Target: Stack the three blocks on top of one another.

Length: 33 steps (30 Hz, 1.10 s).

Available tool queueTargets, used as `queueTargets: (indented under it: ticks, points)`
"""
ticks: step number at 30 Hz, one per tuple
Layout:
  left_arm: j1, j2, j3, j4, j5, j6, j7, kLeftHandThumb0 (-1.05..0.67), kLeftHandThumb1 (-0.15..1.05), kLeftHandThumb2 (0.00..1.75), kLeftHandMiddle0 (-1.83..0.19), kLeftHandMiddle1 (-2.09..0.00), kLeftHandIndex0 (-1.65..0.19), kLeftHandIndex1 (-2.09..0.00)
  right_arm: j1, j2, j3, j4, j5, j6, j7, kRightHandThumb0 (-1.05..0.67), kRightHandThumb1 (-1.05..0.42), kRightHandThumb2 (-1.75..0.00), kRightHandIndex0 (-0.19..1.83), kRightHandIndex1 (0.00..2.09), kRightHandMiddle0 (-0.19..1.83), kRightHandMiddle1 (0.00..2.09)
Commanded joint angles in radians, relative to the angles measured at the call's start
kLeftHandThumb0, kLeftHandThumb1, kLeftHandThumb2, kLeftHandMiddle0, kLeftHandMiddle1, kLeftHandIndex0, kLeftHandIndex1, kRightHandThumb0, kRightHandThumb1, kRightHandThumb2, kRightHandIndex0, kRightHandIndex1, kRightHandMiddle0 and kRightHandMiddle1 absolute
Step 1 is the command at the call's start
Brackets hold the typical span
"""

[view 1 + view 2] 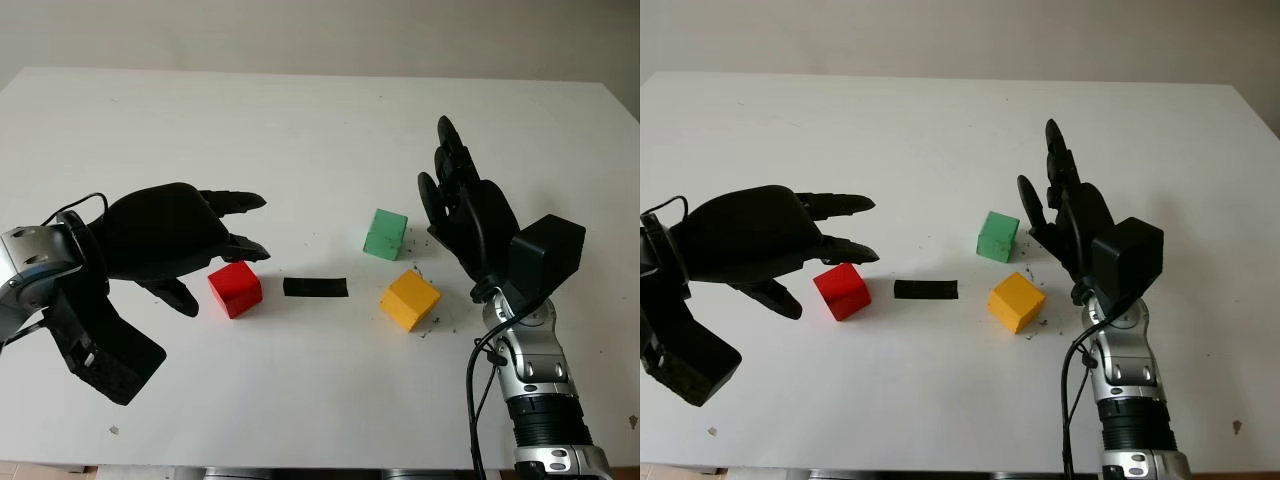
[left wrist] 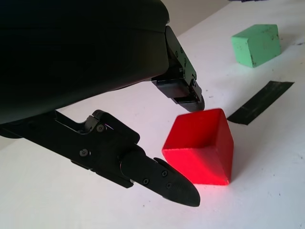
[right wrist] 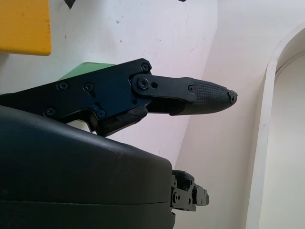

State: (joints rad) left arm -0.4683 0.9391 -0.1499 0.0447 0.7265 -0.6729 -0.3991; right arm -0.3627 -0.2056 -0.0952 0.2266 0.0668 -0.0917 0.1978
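Left hand (image 1: 190,240) open beside red block (image 1: 235,289); black tape strip (image 1: 315,288) between it and yellow block (image 1: 410,300).

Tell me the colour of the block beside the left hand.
Red. The block shows best in the left wrist view, beside the left hand.

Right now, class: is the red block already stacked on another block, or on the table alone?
Alone on the table. The red block touches neither the green block nor the yellow block; the open left hand hovers around it.
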Motion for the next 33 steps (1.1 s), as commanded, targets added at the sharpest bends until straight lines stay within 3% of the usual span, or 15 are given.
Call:
queueTargets:
  ticks: [1,11,15,18,24,27,33]
  points:
    - [-0.025,-0.006,-0.011,0.024,0.012,-0.013,0.026,-0.58,0.85,0.06,-0.16,-0.06,-0.66,-0.14,0.007,-0.003,-0.006,-0.016,0.005,-0.017,0.001,-0.68,-1.05,-0.49,-0.18,0.05,-0.13,0.05]
    - [-0.036,-0.035,-0.032,0.115,0.005,-0.043,0.088,-0.59,0.87,0.06,-0.23,-0.07,-0.81,-0.25,0.012,0.0,-0.008,-0.02,0.015,-0.015,0.0,-0.68,-1.05,-0.48,-0.19,0.05,-0.13,0.05]
    - [-0.035,-0.04,-0.033,0.131,-0.009,-0.049,0.098,-0.53,0.91,0.06,-0.28,-0.06,-0.62,-0.87,0.011,-0.001,-0.003,-0.023,0.011,-0.007,-0.005,-0.67,-1.05,-0.48,-0.19,0.05,-0.13,0.05]
    - [-0.033,-0.038,-0.031,0.126,-0.033,-0.038,0.079,-0.46,0.94,0.06,-0.28,-0.05,-0.59,-1.08,0.013,0.0,-0.002,-0.033,0.01,0.007,-0.008,-0.68,-1.05,-0.48,-0.19,0.05,-0.13,0.05]
    - [-0.041,-0.041,-0.019,0.125,-0.06,-0.036,0.089,-0.38,0.92,0.05,-0.32,-0.07,-0.55,-1.15,0.02,0.005,0.003,-0.048,0.014,0.028,-0.013,-0.67,-1.05,-0.47,-0.19,0.04,-0.14,0.05]
    - [-0.043,-0.055,-0.016,0.133,-0.159,-0.007,0.033,-0.38,0.93,0.05,-0.3,-0.06,-0.52,-1.19,0.026,0.005,0.007,-0.057,0.004,0.029,-0.019,-0.66,-1.05,-0.47,-0.19,0.03,-0.14,0.05]
    - [-0.04,-0.092,-0.005,0.097,-0.45,0.163,-0.184,-0.41,0.97,0.06,-0.24,-0.03,-0.44,-1.25,0.034,0.007,0.009,-0.065,-0.012,0.035,-0.039,-0.66,-1.05,-0.47,-0.19,0.04,-0.13,0.06]
